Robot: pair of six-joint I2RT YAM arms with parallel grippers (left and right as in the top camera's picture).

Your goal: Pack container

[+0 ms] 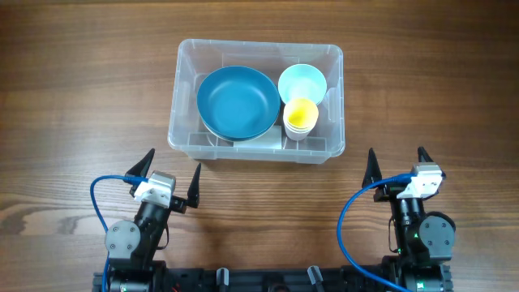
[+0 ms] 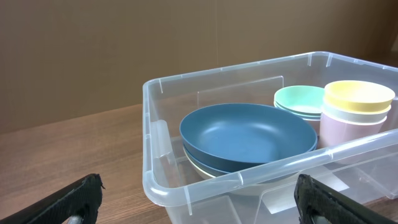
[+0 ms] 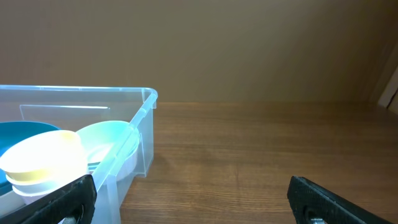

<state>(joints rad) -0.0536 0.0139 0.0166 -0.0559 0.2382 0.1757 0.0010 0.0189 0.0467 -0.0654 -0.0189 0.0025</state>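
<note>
From above, you have the clear container (image 1: 259,46) on the wooden table (image 1: 81,97), toward the far side and about midway between the two arms. Inside it, a large blue bowl (image 1: 237,101) fills the left part, a pale mint bowl (image 1: 302,83) sits at the far right, and a yellow cup (image 1: 301,115) stands just in front of that. Your left gripper (image 1: 173,162) and right gripper (image 1: 397,152) sit near the front edge, the left one close to the container's front left corner. Both have their jaws spread wide and hold nothing.

In your left wrist view, the container's near corner is close ahead. The blue bowl rests on a paler one, and the yellow cup is stacked on a pink cup (image 2: 342,132). The dark fingers (image 2: 74,200) frame only empty space.

In your right wrist view, the container's right end is at the left, and bare table lies between the wide-set fingers (image 3: 333,200).
</note>
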